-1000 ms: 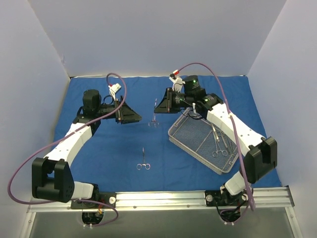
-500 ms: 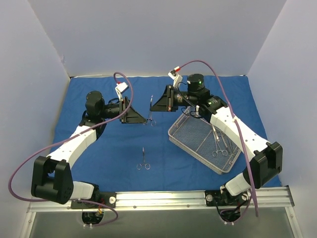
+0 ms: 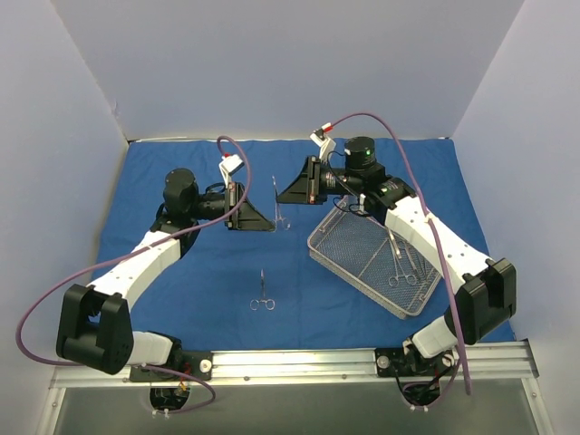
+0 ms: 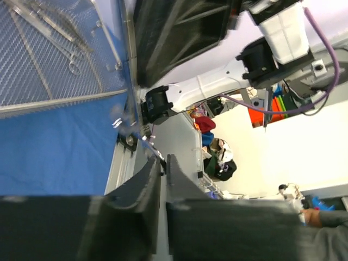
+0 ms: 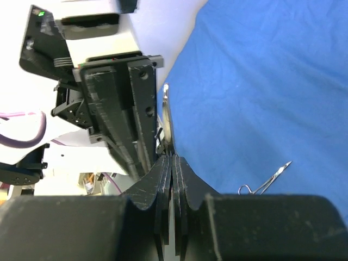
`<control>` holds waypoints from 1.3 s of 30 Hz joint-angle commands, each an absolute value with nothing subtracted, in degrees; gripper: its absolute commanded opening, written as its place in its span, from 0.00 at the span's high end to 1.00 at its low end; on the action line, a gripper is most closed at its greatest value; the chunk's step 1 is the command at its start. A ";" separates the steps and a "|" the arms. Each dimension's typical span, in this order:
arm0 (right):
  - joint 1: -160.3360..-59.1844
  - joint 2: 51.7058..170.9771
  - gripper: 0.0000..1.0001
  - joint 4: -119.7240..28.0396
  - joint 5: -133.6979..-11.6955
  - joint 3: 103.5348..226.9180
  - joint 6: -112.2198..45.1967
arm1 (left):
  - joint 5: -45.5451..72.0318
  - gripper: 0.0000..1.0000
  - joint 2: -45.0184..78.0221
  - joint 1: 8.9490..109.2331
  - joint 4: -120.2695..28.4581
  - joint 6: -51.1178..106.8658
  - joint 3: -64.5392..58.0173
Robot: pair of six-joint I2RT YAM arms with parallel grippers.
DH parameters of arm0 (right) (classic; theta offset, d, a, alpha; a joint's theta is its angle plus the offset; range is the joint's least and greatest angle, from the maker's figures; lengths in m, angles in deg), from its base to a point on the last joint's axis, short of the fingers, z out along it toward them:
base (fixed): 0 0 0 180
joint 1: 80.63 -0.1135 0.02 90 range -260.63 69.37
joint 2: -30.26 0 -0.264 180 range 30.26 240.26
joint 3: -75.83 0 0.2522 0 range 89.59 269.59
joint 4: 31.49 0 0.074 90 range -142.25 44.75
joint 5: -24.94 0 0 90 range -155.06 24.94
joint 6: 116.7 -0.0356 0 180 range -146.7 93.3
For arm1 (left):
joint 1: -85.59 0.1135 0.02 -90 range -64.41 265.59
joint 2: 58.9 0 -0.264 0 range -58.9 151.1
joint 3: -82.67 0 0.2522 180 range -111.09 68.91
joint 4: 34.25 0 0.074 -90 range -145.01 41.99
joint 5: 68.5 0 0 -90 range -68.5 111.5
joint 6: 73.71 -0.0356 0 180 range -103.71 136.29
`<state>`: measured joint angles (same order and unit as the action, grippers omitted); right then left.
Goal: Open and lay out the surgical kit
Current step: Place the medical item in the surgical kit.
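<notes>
Both grippers meet over the middle of the blue cloth [image 3: 199, 272]. A slim steel forceps [image 3: 276, 195] stands upright between them. My right gripper [image 3: 281, 197] is shut on it; in the right wrist view its blade [image 5: 166, 117] sticks out past the closed right gripper [image 5: 172, 157]. My left gripper [image 3: 270, 222] is closed at the forceps' lower end, beside the ring handles. Its jaws in the left wrist view [image 4: 161, 159] are almost together on something thin. Another forceps [image 3: 263, 294] lies flat on the cloth. The wire-mesh tray [image 3: 358, 283] holds more instruments [image 3: 403, 263].
The tray sits tilted at the right under the right arm's forearm. White walls close in the left, back and right sides. A metal rail [image 3: 290, 364] runs along the near edge. The lying forceps [image 5: 266, 182] shows below the right gripper.
My left gripper moved right to the upright forceps and closed from wide open. The right gripper stayed shut on the forceps, barely shifting.
</notes>
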<state>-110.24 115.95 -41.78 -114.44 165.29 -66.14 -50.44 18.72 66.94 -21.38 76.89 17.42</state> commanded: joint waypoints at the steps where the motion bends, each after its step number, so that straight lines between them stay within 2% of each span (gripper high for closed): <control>1: -109.90 113.14 1.00 -38.48 -116.12 165.09 -66.60 | -48.38 0.95 17.56 66.96 -34.16 68.18 14.43; 2: -109.73 113.14 1.00 -38.91 -115.95 165.09 -66.51 | -45.06 0.98 17.56 66.96 -40.65 59.54 11.46; 3: -109.64 113.23 1.00 -39.27 -115.68 165.09 -66.42 | -42.94 0.98 17.65 67.04 -54.72 54.58 9.69; 4: -109.46 113.23 1.00 -40.14 -115.16 165.61 -65.90 | -40.92 0.98 18.00 67.13 -59.82 50.52 8.10; 6: -108.24 113.58 0.80 -45.32 -112.35 166.75 -63.54 | -34.44 0.98 18.52 67.57 -73.32 41.03 4.15; 8: -107.01 113.67 0.61 -52.58 -109.98 168.24 -61.86 | -29.93 0.98 18.53 68.18 -78.75 36.44 2.91; 14: -101.82 114.81 0.60 -65.27 -102.76 171.07 -52.55 | -17.54 0.98 16.59 68.28 -90.87 31.76 5.36; 17: -101.55 114.81 0.60 -66.87 -102.23 170.37 -50.25 | -10.77 0.98 15.98 68.28 -95.81 31.50 6.68; 21: -101.55 113.85 0.60 -64.85 -103.02 165.98 -50.51 | -7.78 0.98 14.31 67.66 -102.30 32.99 8.00; 28: -101.55 114.19 0.60 -64.40 -104.08 162.63 -49.11 | -12.67 0.98 11.23 66.96 -101.71 36.95 12.22; 32: -101.55 115.25 0.60 -65.37 -104.25 162.72 -47.27 | -21.11 0.98 12.72 62.83 -98.12 37.21 12.92; 39: -101.55 115.16 0.61 -65.73 -105.13 161.67 -45.68 | -25.42 0.98 15.63 62.04 -95.13 38.44 16.17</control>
